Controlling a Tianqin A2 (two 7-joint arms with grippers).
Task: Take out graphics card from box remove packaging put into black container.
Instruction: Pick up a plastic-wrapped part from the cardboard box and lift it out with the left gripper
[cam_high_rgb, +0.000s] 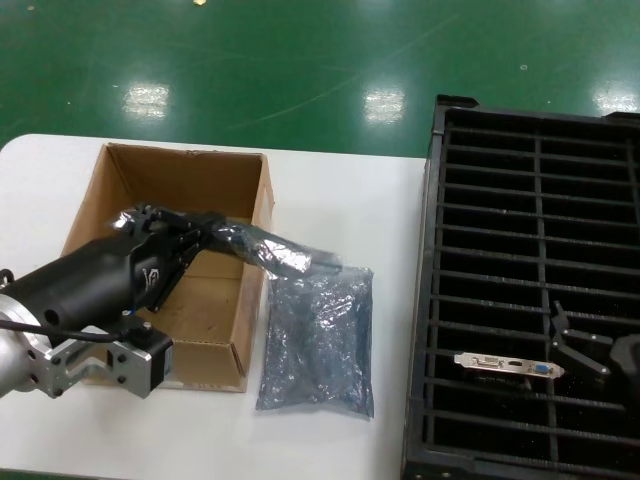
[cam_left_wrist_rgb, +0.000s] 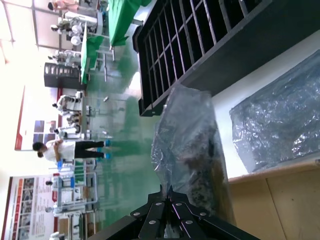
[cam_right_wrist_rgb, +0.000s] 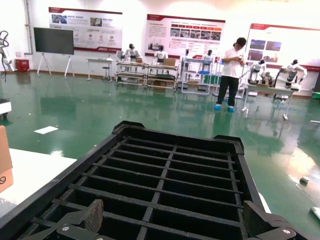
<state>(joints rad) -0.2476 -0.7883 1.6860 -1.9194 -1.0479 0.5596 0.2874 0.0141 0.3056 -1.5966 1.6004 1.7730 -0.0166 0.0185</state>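
A bagged card is held over the carton at the left; a bare card is seen slotted in the crate at the right.

Above the brown corrugated cardboard box (cam_high_rgb: 215, 180) on the white desk (cam_high_rgb: 340, 190), the left gripper (cam_high_rgb: 203, 233) is closed on a crinkly translucent grey-blue plastic bag (cam_high_rgb: 275, 252), which juts rightward from the jaws. An empty bag (cam_high_rgb: 318, 340) of the same kind lies flat beside the box. In the large black slatted plastic crate (cam_high_rgb: 530, 200), a graphics card with a silver bracket and blue port (cam_high_rgb: 508, 366) is lodged, just left of the right gripper (cam_high_rgb: 575, 345), whose jaws are spread.

Floor (cam_right_wrist_rgb: 125, 107): glossy green, marked by bright reflections of overhead lights.
Table (cam_high_rgb: 330, 200): white top, rounded corner, set on the green floor.
Far wall (cam_right_wrist_rgb: 135, 20): white, hung with printed posters (cam_right_wrist_rgb: 185, 30).
Screen (cam_right_wrist_rgb: 54, 41): dark, mounted on a stand at the wall.
Benches (cam_right_wrist_rgb: 150, 72): laden with equipment; a person (cam_right_wrist_rgb: 231, 72) is seen standing beside them.
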